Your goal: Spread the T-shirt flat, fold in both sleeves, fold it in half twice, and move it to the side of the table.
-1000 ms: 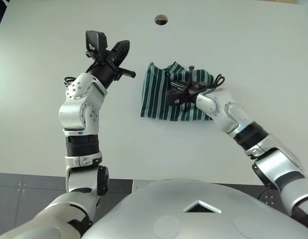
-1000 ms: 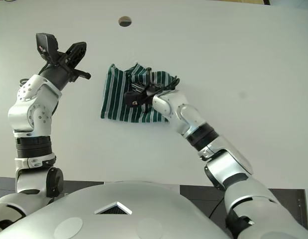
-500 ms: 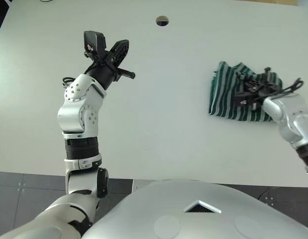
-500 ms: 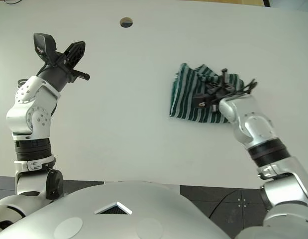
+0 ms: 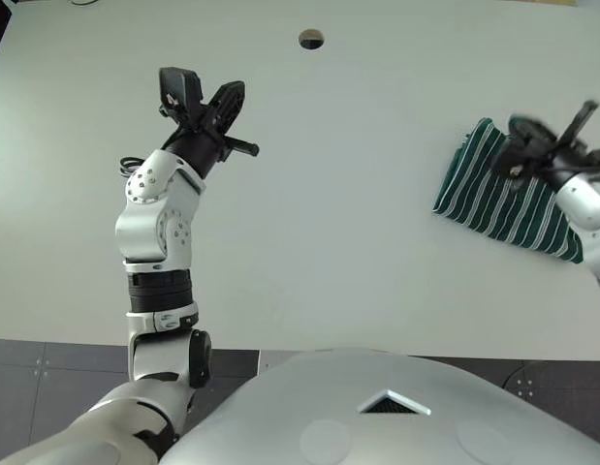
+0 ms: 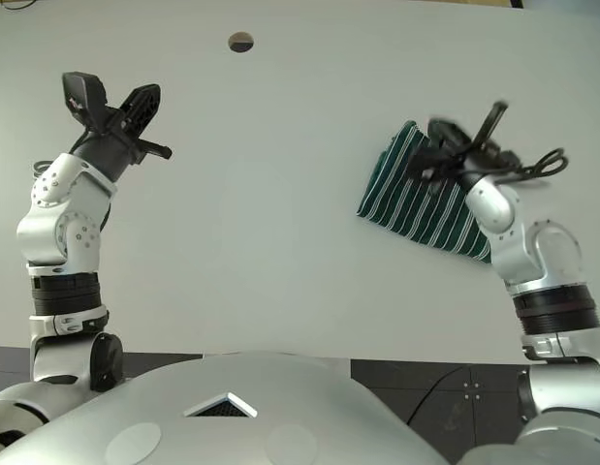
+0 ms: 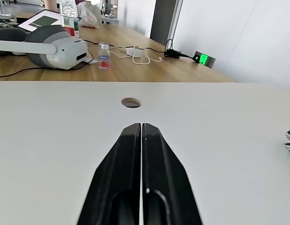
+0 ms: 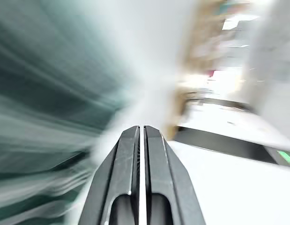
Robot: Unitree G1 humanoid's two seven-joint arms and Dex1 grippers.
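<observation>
T-shirt (image 5: 503, 199): lying as a small striped folded packet, close to the right edge of the table (image 5: 377, 271).
Right gripper (image 8: 141, 127): swinging quickly up and away above the packet's far end, fingers pressed together, nothing seen between them.
Left gripper (image 7: 141, 125): hanging raised over the table's left part, fingers closed, carrying nothing.
Progress: folding looking done and the shirt sitting at the side; probably only getting the right gripper fully clear remaining.

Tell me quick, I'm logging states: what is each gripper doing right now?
Left gripper: closed, empty.
Right gripper: closed, holding nothing, moving up and away from the T-shirt.
</observation>
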